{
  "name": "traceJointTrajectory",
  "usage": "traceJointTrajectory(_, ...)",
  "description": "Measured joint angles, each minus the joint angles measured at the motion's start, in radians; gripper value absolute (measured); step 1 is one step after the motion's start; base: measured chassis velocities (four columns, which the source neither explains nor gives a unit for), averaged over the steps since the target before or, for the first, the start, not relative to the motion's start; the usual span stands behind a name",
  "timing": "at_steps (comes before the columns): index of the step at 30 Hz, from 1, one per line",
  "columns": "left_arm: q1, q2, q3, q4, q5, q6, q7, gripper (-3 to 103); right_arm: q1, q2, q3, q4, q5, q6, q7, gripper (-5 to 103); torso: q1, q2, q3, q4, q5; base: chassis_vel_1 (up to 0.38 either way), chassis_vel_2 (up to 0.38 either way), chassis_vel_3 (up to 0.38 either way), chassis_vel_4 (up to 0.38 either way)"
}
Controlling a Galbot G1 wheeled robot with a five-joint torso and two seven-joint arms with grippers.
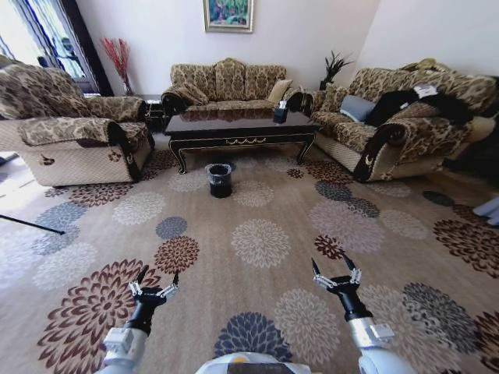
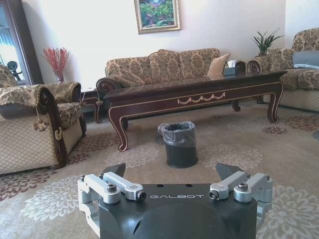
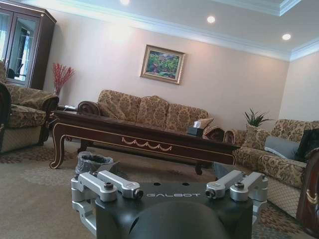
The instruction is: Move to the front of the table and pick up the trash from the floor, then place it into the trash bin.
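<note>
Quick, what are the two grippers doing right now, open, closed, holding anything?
Left gripper: open, empty, low over the floor.
Right gripper: open, empty, also over the floor.

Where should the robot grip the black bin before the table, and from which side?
Probably the rim of the trash bin, from above, with one finger inside the wall and one outside. It stands upright with its mouth open, and the round body may be too wide to pinch. The table stands just behind it, so come from the near side.
</note>
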Motion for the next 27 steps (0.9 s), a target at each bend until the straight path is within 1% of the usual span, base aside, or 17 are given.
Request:
traceJointTrajectory(5,0.0,0.0,0.0,0.0,0.0,0.0,0.0,100,0.0,0.0,0.0,0.0,0.0,0.0,0.0,100,0.004,0.013,0.009,0.0,0.0,0.0,0.0,0.0,0.0)
traceJointTrajectory(6,0.0,0.0,0.0,0.0,0.0,0.0,0.0,100,0.0,0.0,0.0,0.0,0.0,0.0,0.0,100,0.006,0.022,0.015,0.0,0.0,0.0,0.0,0.0,0.0)
traceJointTrajectory(7,0.0,0.0,0.0,0.0,0.0,0.0,0.0,100,0.0,0.0,0.0,0.0,0.0,0.0,0.0,100,0.014,0.038,0.024,0.0,0.0001,0.0,0.0,0.0,0.0)
traceJointTrajectory(27,0.0,0.0,0.0,0.0,0.0,0.0,0.0,100,0.0,0.0,0.0,0.0,0.0,0.0,0.0,100,0.044,0.121,0.076,0.0,0.0,0.0,0.0,0.0,0.0)
